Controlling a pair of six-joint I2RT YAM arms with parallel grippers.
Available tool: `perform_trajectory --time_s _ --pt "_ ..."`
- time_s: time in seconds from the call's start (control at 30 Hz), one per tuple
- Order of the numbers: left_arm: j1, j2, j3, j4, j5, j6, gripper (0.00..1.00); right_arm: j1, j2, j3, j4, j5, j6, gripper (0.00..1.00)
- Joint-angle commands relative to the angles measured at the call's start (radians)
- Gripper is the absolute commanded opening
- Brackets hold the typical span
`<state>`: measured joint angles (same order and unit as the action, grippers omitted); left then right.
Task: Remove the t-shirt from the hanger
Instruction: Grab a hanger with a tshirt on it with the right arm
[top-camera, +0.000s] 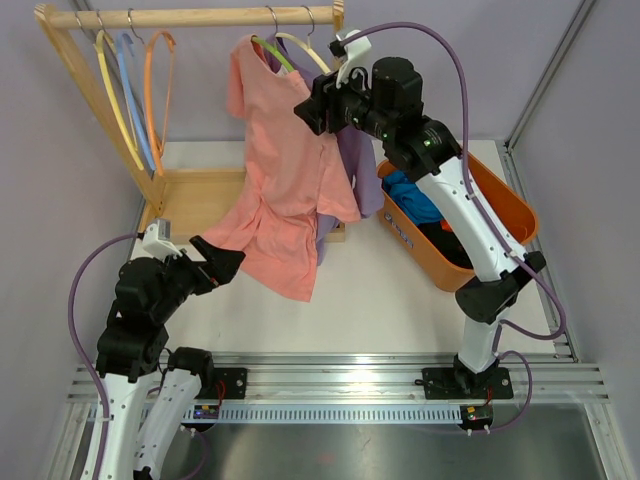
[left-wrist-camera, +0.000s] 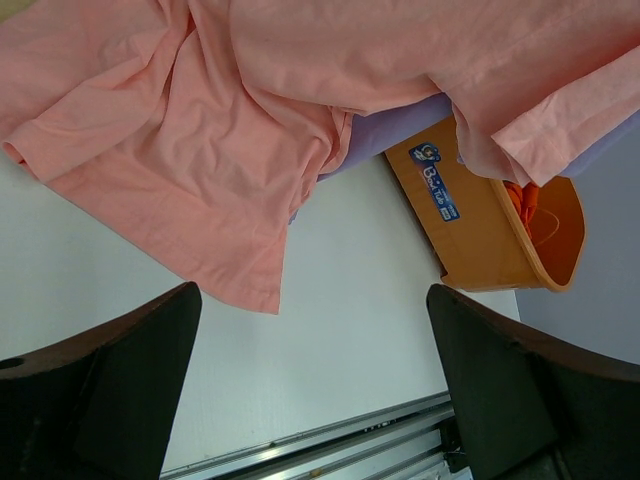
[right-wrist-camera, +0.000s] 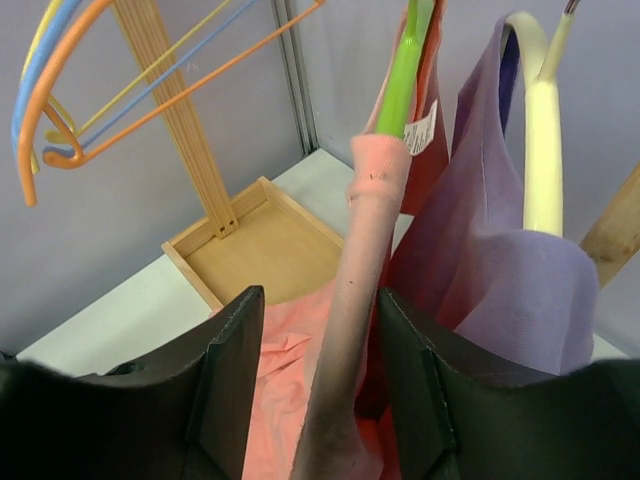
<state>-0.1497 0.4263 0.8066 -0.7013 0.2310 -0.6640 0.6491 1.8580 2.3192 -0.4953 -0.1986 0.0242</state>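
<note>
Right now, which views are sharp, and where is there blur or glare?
Top external: evenly lit, sharp, no glare on the pink t-shirt. Left wrist: cloth sharp, left gripper's fingers dark and soft. Right wrist: right gripper's fingers blurred, shirt softening near them.

The pink t-shirt (top-camera: 285, 190) hides part of the purple shirt (top-camera: 360, 165), and the green hanger (right-wrist-camera: 402, 80) is cropped at the top.

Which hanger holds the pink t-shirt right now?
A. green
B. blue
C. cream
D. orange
A: in the right wrist view the pink t-shirt drapes over the green hanger, while the cream hanger carries the purple shirt.
</note>
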Motion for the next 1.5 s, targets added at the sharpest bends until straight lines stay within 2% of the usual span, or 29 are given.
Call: perform_trajectory --time_s 0.0,0.2,0.33,0.37,0.43,0.47,0.7,1.0,1.3,1.4,1.47 --pt "0.004 0.000 -0.004 0.048 -0.001 -0.005 0.99 0.007 -0.017 -0.020 -0.002 0.030 0.003 0.56" --pt "0.004 -0.003 0.000 0.042 -0.005 -0.006 0.99 0.009 0.009 -0.011 0.006 0.056 -0.015 0.55" --pt "0.004 -0.003 0.000 0.043 -0.007 -0.008 0.99 0.009 0.015 -0.004 0.009 0.050 -0.018 0.34" --pt "0.004 -0.001 -0.001 0.045 -0.006 -0.008 0.99 0.009 0.018 0.000 0.009 0.048 -0.018 0.23" --pt "0.004 -0.001 -0.001 0.048 -0.004 -0.009 0.99 0.009 0.021 0.011 0.009 0.050 -0.018 0.10" --pt "0.004 0.002 -0.003 0.051 -0.004 -0.008 0.99 0.007 0.021 0.015 0.009 0.051 -0.018 0.00" --pt "0.004 0.003 0.000 0.049 -0.002 -0.003 0.99 0.009 0.000 0.046 0.050 0.030 0.008 0.00" --pt "0.004 -0.017 -0.010 0.042 -0.012 -0.005 0.99 -0.002 0.006 0.167 0.116 -0.013 0.045 0.00" --pt "0.004 -0.027 -0.007 0.026 -0.015 -0.005 0.99 -0.012 -0.017 0.138 0.120 -0.048 0.059 0.00" --pt "0.004 -0.029 -0.001 0.020 -0.016 0.004 0.99 -0.025 -0.049 0.088 0.112 -0.106 0.036 0.00" --pt "0.004 -0.029 0.003 0.019 -0.016 0.009 0.99 -0.046 -0.103 0.021 0.153 -0.201 0.039 0.00"
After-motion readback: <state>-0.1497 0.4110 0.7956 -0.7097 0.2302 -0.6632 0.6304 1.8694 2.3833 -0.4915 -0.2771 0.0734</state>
